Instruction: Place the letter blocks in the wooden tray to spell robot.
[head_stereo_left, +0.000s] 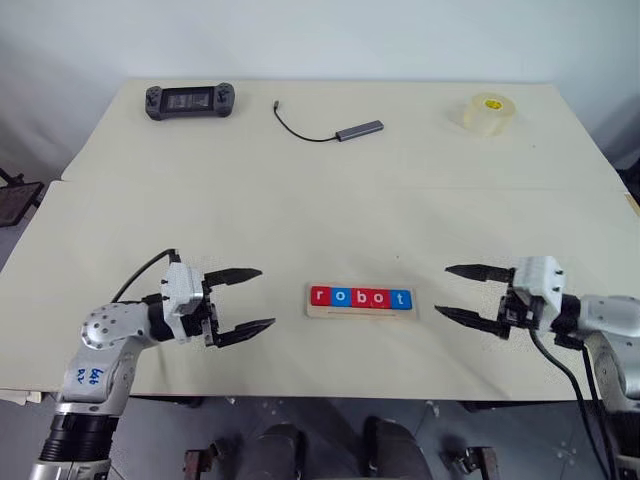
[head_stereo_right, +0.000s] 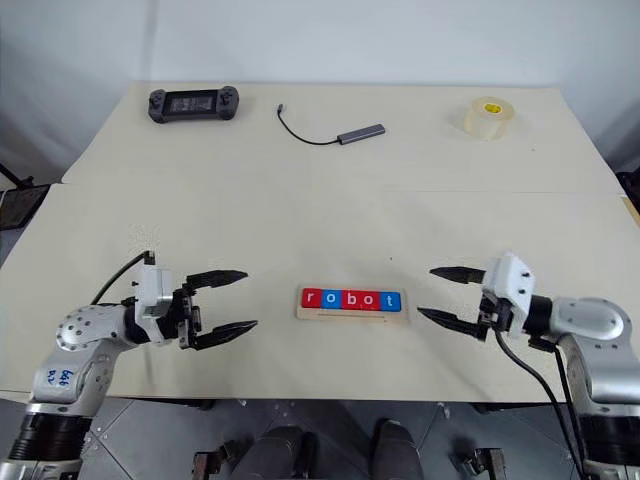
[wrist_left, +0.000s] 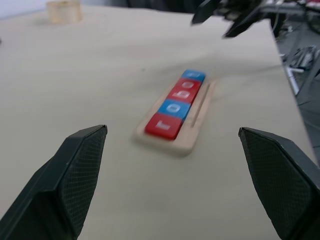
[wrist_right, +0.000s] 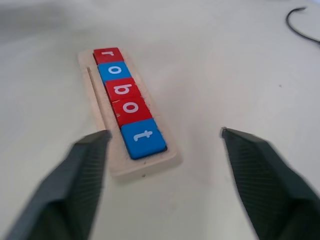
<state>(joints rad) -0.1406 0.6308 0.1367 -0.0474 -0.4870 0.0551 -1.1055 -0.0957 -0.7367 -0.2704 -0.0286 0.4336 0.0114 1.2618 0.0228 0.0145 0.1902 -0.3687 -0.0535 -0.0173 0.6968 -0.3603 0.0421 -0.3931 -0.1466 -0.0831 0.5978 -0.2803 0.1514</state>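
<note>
Wooden tray (head_stereo_left: 361, 311) sits near the front edge of the table (head_stereo_left: 330, 200), roughly centred. All five letter blocks (head_stereo_left: 361, 297) are in it, touching side by side, reading r-o-b-o-t: red, blue, red, red, blue. Left gripper (head_stereo_left: 243, 299) is off the tray's left end, fingers spread wide, holding nothing. Right gripper (head_stereo_left: 459, 291) is off the right end, fingers also apart and empty. Along the far edge: game controller (head_stereo_left: 190, 100) toward the left corner, USB hub with cable (head_stereo_left: 357, 130) mid-edge, tape roll (head_stereo_left: 488, 112) toward the right.
</note>
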